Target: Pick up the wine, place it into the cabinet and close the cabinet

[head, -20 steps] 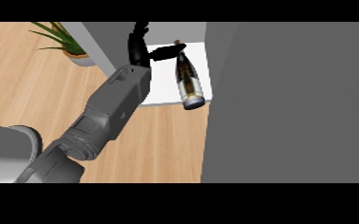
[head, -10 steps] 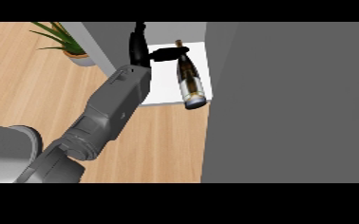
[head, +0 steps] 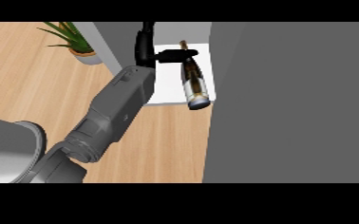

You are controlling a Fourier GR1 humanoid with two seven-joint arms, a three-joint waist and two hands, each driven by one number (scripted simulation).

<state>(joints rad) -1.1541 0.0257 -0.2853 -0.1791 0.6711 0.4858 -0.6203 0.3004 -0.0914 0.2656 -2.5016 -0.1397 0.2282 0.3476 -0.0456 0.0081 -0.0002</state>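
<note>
The wine bottle [head: 193, 78] is dark, with a white label. It lies tilted over the white cabinet shelf [head: 163, 83], neck pointing away and its base toward me past the shelf's front edge. My left hand [head: 146, 45] reaches in from the lower left. Part of it [head: 175, 54] curls across the bottle's neck, while the other fingers point away from me. How much of the bottle rests on the shelf cannot be told. My right hand does not show.
A large grey cabinet panel [head: 288, 104] fills the right side, right beside the bottle. A grey cabinet wall [head: 116, 42] stands left of the shelf. A potted plant [head: 76, 45] sits at the far left on the wooden floor [head: 42, 95].
The hand and the bottle have shifted very slightly to the right. So have the plant, the shelf and the cabinet panels.
</note>
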